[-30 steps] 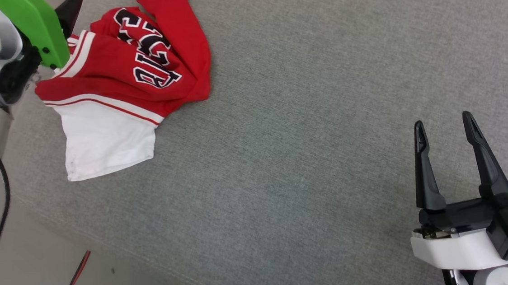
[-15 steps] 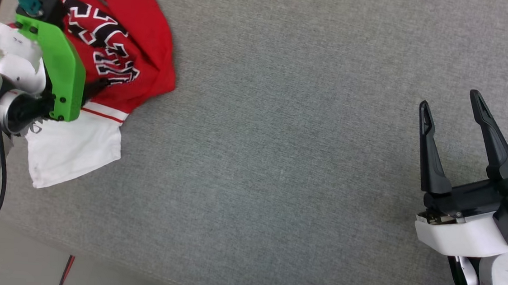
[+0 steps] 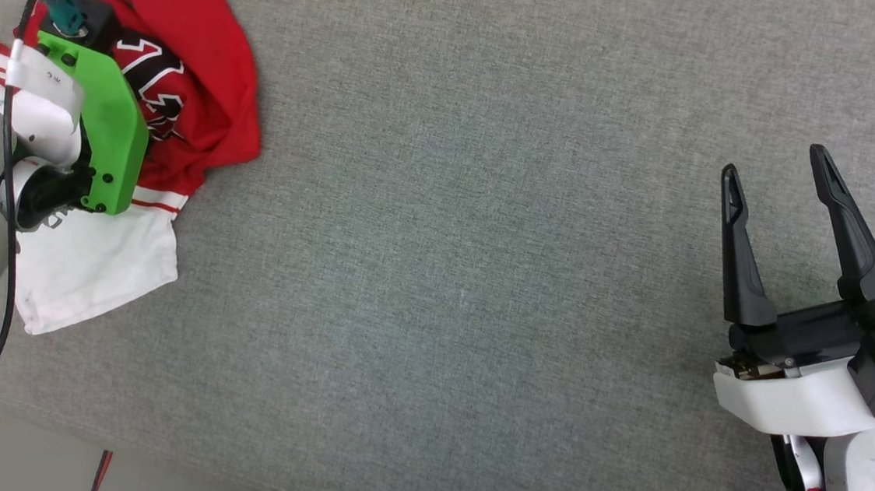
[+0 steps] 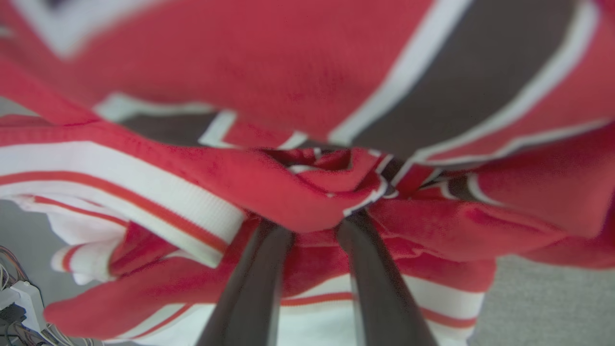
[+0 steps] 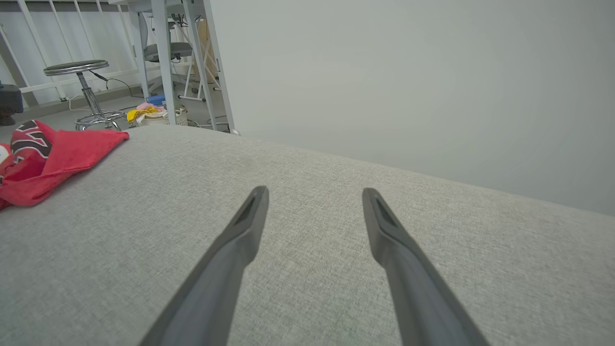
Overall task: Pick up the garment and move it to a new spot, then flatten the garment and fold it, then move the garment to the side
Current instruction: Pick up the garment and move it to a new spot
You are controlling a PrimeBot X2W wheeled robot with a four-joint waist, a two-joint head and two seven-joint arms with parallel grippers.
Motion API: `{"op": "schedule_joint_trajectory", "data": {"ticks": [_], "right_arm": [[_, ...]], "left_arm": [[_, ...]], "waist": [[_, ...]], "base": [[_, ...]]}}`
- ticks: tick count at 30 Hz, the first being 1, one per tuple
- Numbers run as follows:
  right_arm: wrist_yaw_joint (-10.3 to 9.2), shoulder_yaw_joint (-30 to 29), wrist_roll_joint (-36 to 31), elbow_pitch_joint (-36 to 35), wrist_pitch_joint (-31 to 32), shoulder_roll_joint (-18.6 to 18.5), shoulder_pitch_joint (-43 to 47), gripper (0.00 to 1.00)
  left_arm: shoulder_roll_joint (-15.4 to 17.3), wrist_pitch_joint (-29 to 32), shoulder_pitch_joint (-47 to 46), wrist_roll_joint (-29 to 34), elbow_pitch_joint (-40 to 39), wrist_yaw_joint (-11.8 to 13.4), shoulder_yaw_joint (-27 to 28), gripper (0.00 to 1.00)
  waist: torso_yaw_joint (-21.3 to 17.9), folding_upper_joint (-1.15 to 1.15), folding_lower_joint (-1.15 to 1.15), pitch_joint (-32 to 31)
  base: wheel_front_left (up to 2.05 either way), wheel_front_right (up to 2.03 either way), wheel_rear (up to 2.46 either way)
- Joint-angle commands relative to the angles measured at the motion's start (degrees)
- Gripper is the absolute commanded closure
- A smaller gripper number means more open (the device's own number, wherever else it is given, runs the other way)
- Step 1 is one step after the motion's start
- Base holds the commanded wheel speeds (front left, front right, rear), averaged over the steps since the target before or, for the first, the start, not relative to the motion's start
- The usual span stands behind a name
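Note:
The garment (image 3: 214, 103) lies crumpled at the far left of the grey cushion, red body bunched up, black white-outlined letters partly showing, a white sleeve (image 3: 92, 273) spread toward me. My left arm's green bracket (image 3: 102, 141) sits over it and hides the fingers. In the left wrist view my left gripper (image 4: 312, 226) is pushed into the garment (image 4: 288, 57); a puckered red fold covers the tips, and the fingers stand close together, closing on cloth. My right gripper (image 3: 775, 164) hovers open at the far right, well apart from the garment (image 5: 53, 154), with nothing between its fingers (image 5: 314, 193).
The grey cushion surface (image 3: 485, 241) stretches wide between the two arms. Its front edge runs along the lower left, with floor beyond. A black cable (image 3: 12, 243) hangs by my left arm. A stool (image 5: 79, 72), table legs and a basket (image 5: 144, 115) stand past the far edge.
The head camera has shifted, sliding the scene left. My left gripper came from beside the garment down onto its bunched middle, covering the letters. The right gripper stays open and barely moved.

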Motion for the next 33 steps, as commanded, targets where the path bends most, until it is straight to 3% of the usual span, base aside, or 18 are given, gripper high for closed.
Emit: {"op": "schedule_joint_trajectory", "data": {"ticks": [1,11,20,26,33], "right_arm": [[-0.04,0.02,-0.2,-0.05,-0.28,0.26,-1.16,0.0],[-0.04,-0.8,1.17,1.11,-0.28,2.56,1.43,0.0],[-0.04,-2.69,2.24,1.34,-0.28,4.14,4.14,0.0],[-0.04,-3.52,3.85,1.13,-0.28,4.4,4.86,0.0],[-0.04,-4.84,6.25,1.01,-0.28,4.42,5.88,0.0]], "left_arm": [[-3.18,-1.2,2.4,-0.98,1.53,-0.22,-2.48,1.0],[1.24,-14.94,-5.39,3.17,-2.12,-0.22,-5.89,1.0],[2.99,-18.72,-12.27,8.16,-12.48,-0.22,-9.99,1.0],[1.24,-18.28,-15.31,10.29,-18.9,-0.22,-12.48,1.0],[-3.38,-18.05,-18.34,11.39,-24.98,-0.22,-16.34,1.0]], "waist": [[0.45,-0.01,0.0,-1.27],[0.71,-0.01,0.0,-10.39],[-1.53,-0.01,0.0,-16.38],[-6.15,-0.01,0.0,-18.71],[-12.63,-0.01,0.0,-19.79]], "base": [[0.0,0.0,0.0],[0.0,0.0,0.0],[0.0,0.0,0.0],[0.0,0.0,0.0],[0.0,0.0,0.0]]}}
